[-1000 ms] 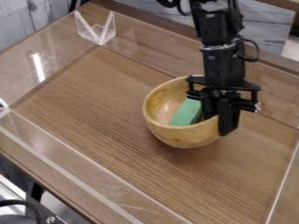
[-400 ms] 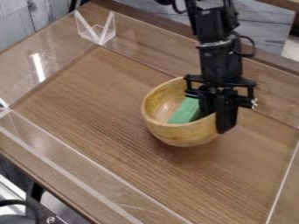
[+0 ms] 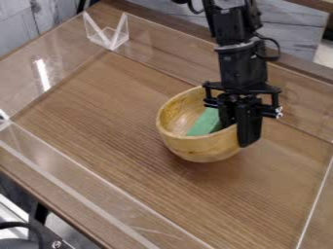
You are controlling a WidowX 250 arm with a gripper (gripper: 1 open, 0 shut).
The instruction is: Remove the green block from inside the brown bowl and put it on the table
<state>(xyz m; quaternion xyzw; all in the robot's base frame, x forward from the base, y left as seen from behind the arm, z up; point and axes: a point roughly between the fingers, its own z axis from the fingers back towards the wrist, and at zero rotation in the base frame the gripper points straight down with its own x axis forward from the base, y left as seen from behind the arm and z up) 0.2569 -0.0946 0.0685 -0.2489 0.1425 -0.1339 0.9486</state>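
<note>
The brown bowl (image 3: 182, 136) is held just above the table (image 3: 104, 126), right of the middle. Inside it the green block (image 3: 203, 123) lies tilted against the right inner wall. My black gripper (image 3: 243, 134) reaches down into the bowl's right side. Its fingers (image 3: 240, 119) are shut on the bowl's right rim, and the block's right edge is hidden behind them. The fingertips overlap the bowl's right rim in this view.
Clear acrylic walls (image 3: 78, 199) run along the table's edges. A clear triangular stand (image 3: 107, 31) is at the back left corner. Bare wood-grain surface spreads to the left of the bowl and in front of it.
</note>
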